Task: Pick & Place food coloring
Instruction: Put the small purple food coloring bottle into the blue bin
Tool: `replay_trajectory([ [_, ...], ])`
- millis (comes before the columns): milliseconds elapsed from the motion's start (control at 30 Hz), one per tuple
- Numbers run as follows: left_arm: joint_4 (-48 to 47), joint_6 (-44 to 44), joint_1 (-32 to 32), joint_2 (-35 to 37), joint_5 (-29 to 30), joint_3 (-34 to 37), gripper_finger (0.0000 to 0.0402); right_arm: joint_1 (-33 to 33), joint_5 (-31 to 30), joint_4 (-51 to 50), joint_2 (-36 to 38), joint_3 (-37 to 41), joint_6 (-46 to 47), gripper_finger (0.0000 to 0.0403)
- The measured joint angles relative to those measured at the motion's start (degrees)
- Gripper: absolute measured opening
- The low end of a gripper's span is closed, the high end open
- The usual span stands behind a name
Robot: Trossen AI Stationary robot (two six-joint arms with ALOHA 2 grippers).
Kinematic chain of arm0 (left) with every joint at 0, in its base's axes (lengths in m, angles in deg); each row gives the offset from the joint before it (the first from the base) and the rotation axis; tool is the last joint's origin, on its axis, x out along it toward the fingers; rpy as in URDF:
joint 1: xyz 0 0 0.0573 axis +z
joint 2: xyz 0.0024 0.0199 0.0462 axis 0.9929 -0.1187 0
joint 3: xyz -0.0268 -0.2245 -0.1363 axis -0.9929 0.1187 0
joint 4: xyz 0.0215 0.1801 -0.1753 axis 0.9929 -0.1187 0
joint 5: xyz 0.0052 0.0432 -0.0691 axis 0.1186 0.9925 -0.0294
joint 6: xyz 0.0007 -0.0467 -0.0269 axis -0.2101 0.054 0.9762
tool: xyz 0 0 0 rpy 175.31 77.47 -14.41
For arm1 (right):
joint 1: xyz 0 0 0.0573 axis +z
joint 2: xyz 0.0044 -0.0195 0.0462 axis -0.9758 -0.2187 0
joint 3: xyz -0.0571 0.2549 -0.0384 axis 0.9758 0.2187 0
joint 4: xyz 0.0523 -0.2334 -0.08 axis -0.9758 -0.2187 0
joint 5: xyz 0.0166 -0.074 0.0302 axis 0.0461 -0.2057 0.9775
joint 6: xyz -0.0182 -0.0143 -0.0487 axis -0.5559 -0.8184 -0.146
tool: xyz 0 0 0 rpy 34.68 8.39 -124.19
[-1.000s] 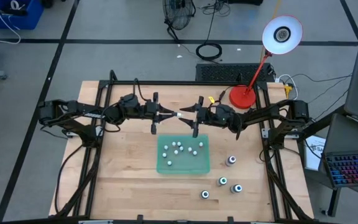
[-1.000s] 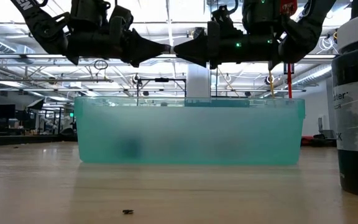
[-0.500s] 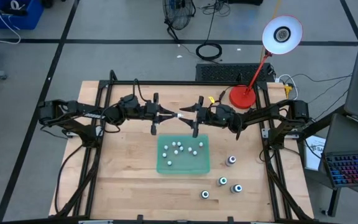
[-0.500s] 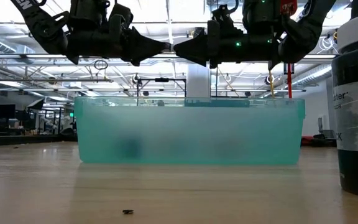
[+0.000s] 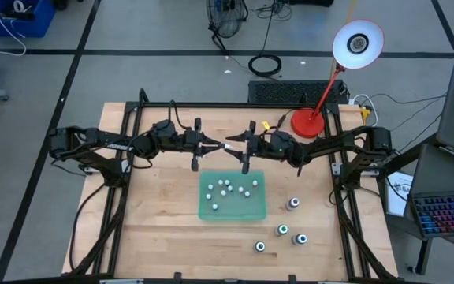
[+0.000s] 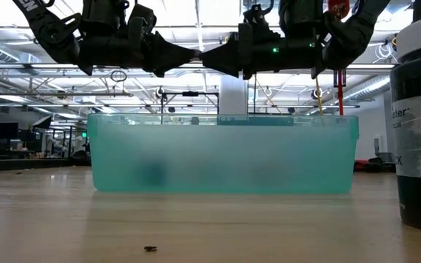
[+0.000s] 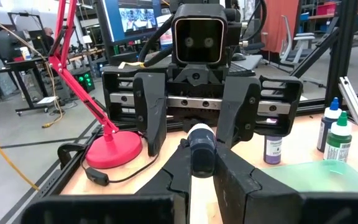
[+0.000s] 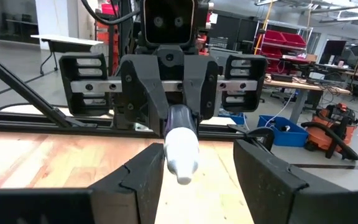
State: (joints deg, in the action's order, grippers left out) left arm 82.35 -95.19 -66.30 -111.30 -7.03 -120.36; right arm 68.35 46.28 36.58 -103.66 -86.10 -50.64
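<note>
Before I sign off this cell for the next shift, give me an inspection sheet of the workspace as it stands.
Surface: wooden table, bare wood around the tray.
Job's things: green tray holds several small white-capped bottles; four loose bottles stand on the wood to the robot's right of it; one bottle is held in the air behind the tray.
Clutter: red desk lamp at the far edge.
Grippers: left gripper shut on the bottle; right gripper open, its fingers either side of the bottle's cap.
Cables: coil on the floor.
Surroundings: keyboard on a side desk.
</note>
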Motion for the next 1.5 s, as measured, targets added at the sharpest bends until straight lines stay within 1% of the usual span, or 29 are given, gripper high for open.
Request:
replay_trajectory([
  [200,-0.1,-0.4,0.0,0.0,0.0,0.0,0.0045,0.0,0.0,-0.3,0.0,0.0,0.0,0.0179],
  [300,-0.2,-0.4,0.0,0.0,0.0,0.0,0.0045,0.0,1.5,0.1,0.0,0.0,-0.2,0.0164],
  [433,-0.2,-0.4,0.0,0.0,0.0,0.0,0.0045,0.0,3.0,0.1,0.0,0.0,-1.0,0.0125],
  [633,-0.2,-0.4,0.0,0.0,0.2,0.0,0.0045,0.0,3.0,-0.2,0.0,0.0,-2.9,0.0042],
  [800,-0.2,-0.6,0.0,0.0,0.8,0.0,0.0045,0.0,2.9,-0.5,0.0,0.0,-4.6,0.0040],
  [867,-0.3,-0.6,-0.1,0.0,2.4,0.0,0.0046,0.2,2.8,-2.4,1.0,0.0,-5.6,0.0040],
  [900,-0.2,-0.6,-0.1,0.0,2.8,0.0,0.0055,0.4,2.5,-4.0,1.5,-0.3,-5.9,0.0040],
  [967,-0.2,-0.6,-0.1,0.0,3.4,0.0,0.0089,0.8,2.1,-9.1,3.3,-1.4,-6.2,0.0040],
  [1033,-0.2,-0.5,-0.1,0.0,3.6,0.0,0.0132,1.4,1.3,-15.9,5.4,-3.0,-7.2,0.0040],
  [1133,0.0,-0.5,-0.2,0.0,3.9,0.0,0.0184,3.4,-3.0,-26.1,8.1,-6.0,-10.1,0.0040],
  [1200,0.1,-0.4,-0.2,0.0,3.9,0.0,0.0211,4.7,-5.5,-33.3,9.4,-8.7,-11.6,0.0040],
  [1333,0.1,-0.2,-0.1,0.0,4.7,0.0,0.0247,7.6,-8.8,-50.8,10.6,-15.8,-11.8,0.0040],
  [1433,-0.3,-0.3,0.0,0.0,5.3,0.0,0.0263,10.1,-10.3,-66.0,10.0,-22.6,-10.8,0.0040],
  [1500,-0.6,-0.3,0.0,0.0,4.9,0.0,0.0270,11.3,-10.5,-73.9,8.9,-27.8,-8.5,0.0040],
])
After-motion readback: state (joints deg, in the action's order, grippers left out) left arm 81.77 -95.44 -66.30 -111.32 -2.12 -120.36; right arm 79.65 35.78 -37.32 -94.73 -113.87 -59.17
